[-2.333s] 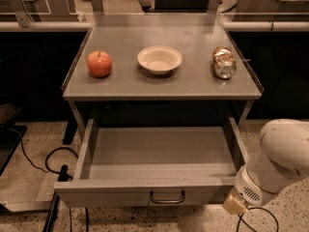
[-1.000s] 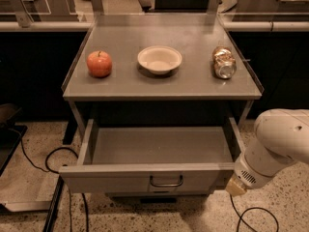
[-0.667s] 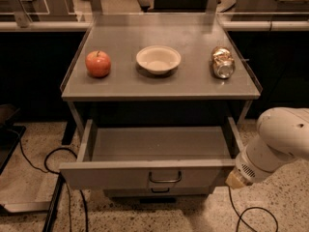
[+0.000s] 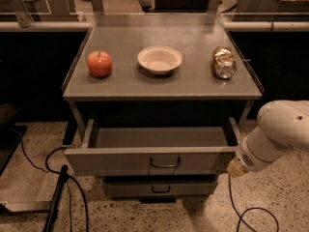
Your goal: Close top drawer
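Note:
The top drawer of the grey cabinet stands partly open, its grey front panel pulled out past the cabinet's face. Its small dark loop handle sits at the centre of the panel. The drawer's inside looks empty. My gripper is at the end of the white arm at the right. It sits low against the right end of the drawer's front panel.
On the cabinet top sit a red apple, a white bowl and a crumpled can. A lower drawer shows beneath. Cables lie on the speckled floor at left and right. Dark counters stand behind.
The top drawer has slid inward and stands less far out than before. My arm has moved toward the cabinet along with the drawer's right front end.

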`<action>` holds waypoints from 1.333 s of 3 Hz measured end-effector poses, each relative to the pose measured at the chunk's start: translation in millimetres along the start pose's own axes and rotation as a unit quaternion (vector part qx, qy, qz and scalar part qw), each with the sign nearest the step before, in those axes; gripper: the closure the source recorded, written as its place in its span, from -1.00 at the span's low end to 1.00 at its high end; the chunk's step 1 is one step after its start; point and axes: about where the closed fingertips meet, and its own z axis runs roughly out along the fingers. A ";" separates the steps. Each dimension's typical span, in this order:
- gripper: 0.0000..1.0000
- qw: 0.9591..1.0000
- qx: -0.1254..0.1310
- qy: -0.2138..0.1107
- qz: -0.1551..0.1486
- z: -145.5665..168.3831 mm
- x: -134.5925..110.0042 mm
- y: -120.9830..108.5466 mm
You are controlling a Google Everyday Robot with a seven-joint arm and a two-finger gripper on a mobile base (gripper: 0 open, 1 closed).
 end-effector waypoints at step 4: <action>1.00 0.995 0.049 -0.054 0.067 4.5 -39.3 -52.0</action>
